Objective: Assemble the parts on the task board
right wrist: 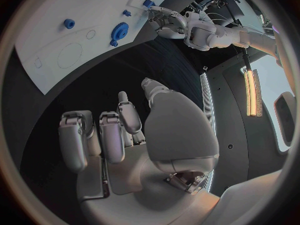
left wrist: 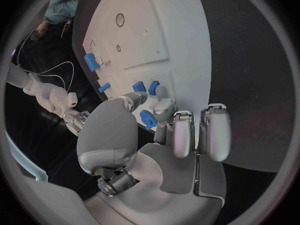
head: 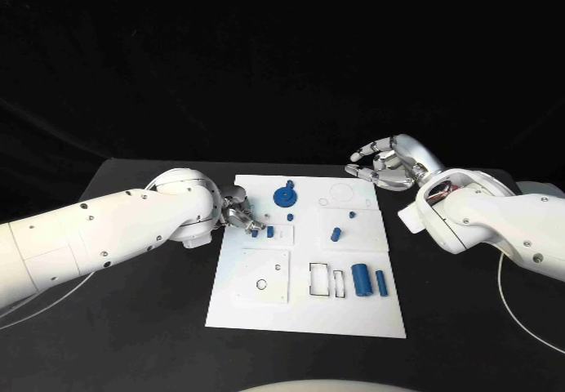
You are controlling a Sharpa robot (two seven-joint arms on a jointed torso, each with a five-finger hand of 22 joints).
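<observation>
A: Where is the task board (head: 309, 314)?
B: A white plate in the middle of the black table (head: 141, 327). A blue gear (head: 285, 196) stands near its 12 o'clock edge; two blue cylinders (head: 370, 280) lie toward 4 o'clock.

A: And the left hand (head: 239, 214)?
B: At the board's 9 o'clock edge, fingertips down among small blue parts (left wrist: 144, 87). Whether they pinch a part, I cannot tell.

A: The right hand (head: 389, 163)?
B: Off the board at 2 o'clock, raised, fingers loosely curled and apart, grasping nothing.
</observation>
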